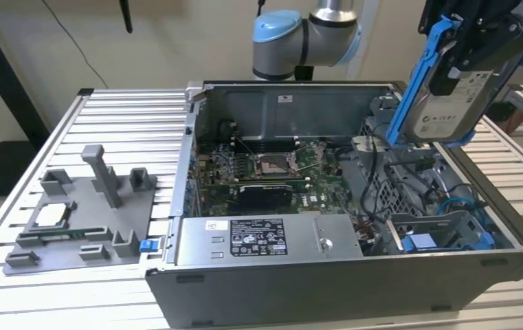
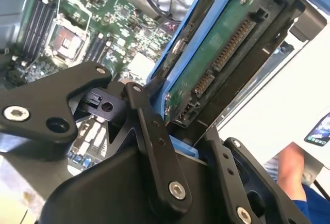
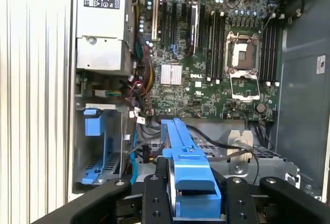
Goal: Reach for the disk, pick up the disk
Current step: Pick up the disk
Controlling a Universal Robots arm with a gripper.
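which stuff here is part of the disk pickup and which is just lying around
Part of the job:
- the disk, in its blue bracket, held up above the open computer case
- the claw, shut on it

Just lying about:
- grey fixture tray on the slatted table
- power supply box
- motherboard
- empty drive bay

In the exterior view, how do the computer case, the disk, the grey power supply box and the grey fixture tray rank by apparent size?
1. Computer case.
2. Power supply box and fixture tray: alike, not ranked.
3. Disk, lifted above the case in the gripper; nearness to the camera makes this unsure.
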